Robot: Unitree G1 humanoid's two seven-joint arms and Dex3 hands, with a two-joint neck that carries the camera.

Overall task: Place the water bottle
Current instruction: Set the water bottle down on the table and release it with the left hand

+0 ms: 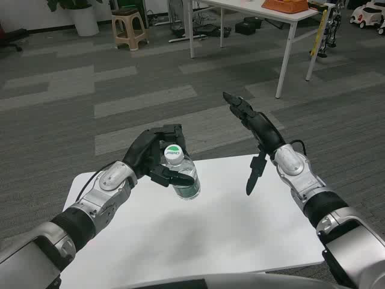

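Bottle (182,173) stands near-upright, cap toward camera, grasped by left hand (155,155); right hand (255,129) released, fingers spread.

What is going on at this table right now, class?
A humanoid robot is handling a water bottle. Its left robot hand grips the clear bottle, with its green and white cap, over the far part of the white table; whether the base touches the top cannot be told. The right robot hand is raised beside it, fingers apart and holding nothing. The bottle has not been released.
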